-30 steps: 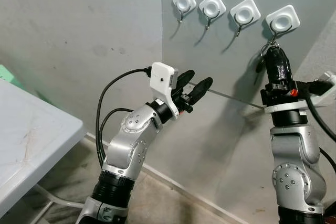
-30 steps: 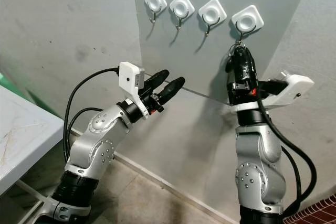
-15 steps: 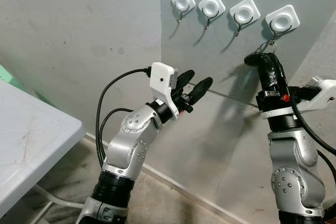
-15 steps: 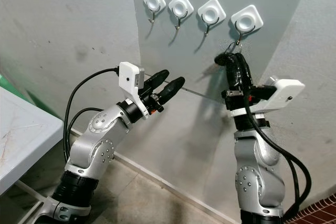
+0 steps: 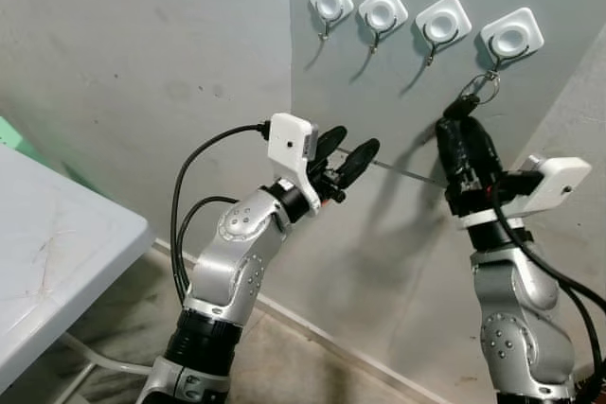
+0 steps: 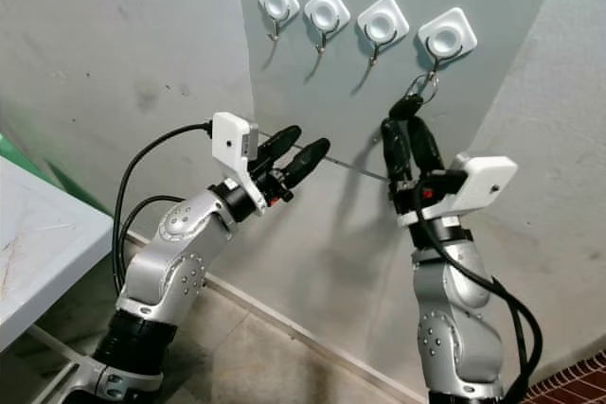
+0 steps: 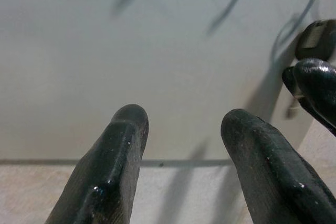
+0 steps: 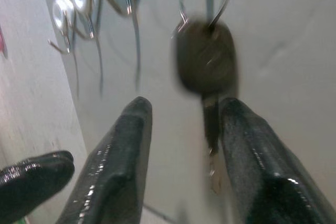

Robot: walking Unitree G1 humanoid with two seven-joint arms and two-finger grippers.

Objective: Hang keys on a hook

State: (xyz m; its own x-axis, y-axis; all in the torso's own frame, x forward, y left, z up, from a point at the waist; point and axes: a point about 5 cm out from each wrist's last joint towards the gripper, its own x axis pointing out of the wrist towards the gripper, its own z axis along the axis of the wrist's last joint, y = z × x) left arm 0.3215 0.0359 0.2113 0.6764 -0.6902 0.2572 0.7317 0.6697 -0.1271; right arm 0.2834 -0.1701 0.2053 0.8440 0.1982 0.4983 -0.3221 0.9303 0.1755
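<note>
— Where the grey wall panel fills the upper right of the frame, what hangs there?

— Four white hooks [image 5: 420,24] in a row. The keys [image 8: 205,66] hang from the rightmost hook [image 5: 510,36] by a metal ring [image 5: 480,88]; in the right wrist view a dark key head dangles from the ring with a thin blade below it, slightly blurred.

— And the right pincer [image 6: 404,144]?

— It stands right of centre, pointing up at that hook, just under the ring. Its two black fingers [image 8: 119,150] are spread apart. In the wrist view the key hangs in the gap between them, close to one finger, and I cannot tell whether it touches. Nothing is clamped.

— The left pincer [image 5: 346,154]?

— Near the middle of the frame, raised on its silver arm and aimed at the wall panel below the hooks. Its fingers [image 7: 115,156] are parted with bare wall between them, holding nothing. A white camera block [image 5: 289,142] sits on its wrist with a black cable [image 5: 185,205] looping down the arm.

— Anything else?

— A pale surface [image 5: 57,262] juts in at the lower left, and floor [image 5: 284,366] runs along the bottom under the wall. At the bottom right corner of the right eye view there is a patch of red brick pattern [image 6: 568,380].
</note>
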